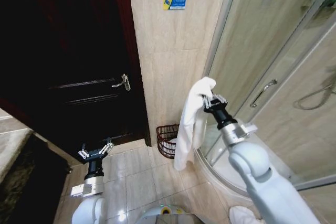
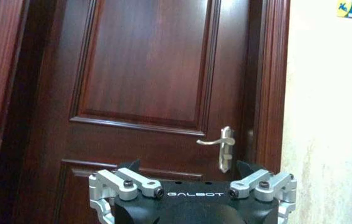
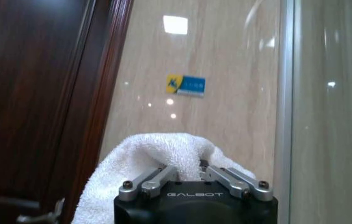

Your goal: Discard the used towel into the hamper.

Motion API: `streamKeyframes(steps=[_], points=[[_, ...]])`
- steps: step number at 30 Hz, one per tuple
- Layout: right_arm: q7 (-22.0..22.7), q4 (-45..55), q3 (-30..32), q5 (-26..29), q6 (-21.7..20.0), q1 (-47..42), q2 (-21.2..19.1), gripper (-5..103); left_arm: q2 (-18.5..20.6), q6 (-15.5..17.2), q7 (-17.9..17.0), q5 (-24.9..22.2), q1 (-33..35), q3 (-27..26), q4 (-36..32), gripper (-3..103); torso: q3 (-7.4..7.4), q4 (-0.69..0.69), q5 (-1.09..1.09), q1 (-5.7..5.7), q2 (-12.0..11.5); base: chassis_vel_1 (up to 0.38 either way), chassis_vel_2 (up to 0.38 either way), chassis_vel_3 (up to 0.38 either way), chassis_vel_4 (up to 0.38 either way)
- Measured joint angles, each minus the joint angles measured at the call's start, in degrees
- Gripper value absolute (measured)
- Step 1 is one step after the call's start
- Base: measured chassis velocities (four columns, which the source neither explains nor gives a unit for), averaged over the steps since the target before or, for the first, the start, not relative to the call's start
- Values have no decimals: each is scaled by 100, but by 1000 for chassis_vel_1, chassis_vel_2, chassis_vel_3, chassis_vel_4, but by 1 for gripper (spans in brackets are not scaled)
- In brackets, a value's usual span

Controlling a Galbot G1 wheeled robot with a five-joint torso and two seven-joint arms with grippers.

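White towel [image 1: 191, 121] is pinched in the right hand [image 1: 212, 102], dangling above the wicker hamper [image 1: 165, 140], so not dropped yet; left hand [image 1: 95, 151] hangs spread, idle.

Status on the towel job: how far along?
Done: the right end effector is shut on the white towel, lifted off the floor. In hand: towel hangs just right of the hamper. Left: release into hamper. Left end effector idle, open, low by the door.
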Motion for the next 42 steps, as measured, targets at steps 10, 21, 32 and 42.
streamKeyframes(steps=[10, 21, 32, 42], points=[[49, -900, -163, 683, -114, 1647, -489, 9, -8, 12, -97, 14, 139, -101, -81, 100, 2, 1, 2, 3, -1, 0, 0, 0, 0], [154, -1776, -790, 1250, -371, 3468, -853, 9, -2, 94, -126, -2, 104, -19, -139, 100, 1, 0, 1, 2, 0, 0, 0, 0, 0], [-209, -2054, -847, 1398, -365, 4039, -1004, 9, -4, 96, -128, 9, 80, -6, -84, 100, 1, 0, -1, 2, 0, 0, 0, 0, 0], [-196, -2488, -1288, 1682, -616, 5108, -680, 9, -4, 144, -109, 72, -41, 61, 4, 100, 1, 0, -1, 2, 0, 0, 0, 0, 0]])
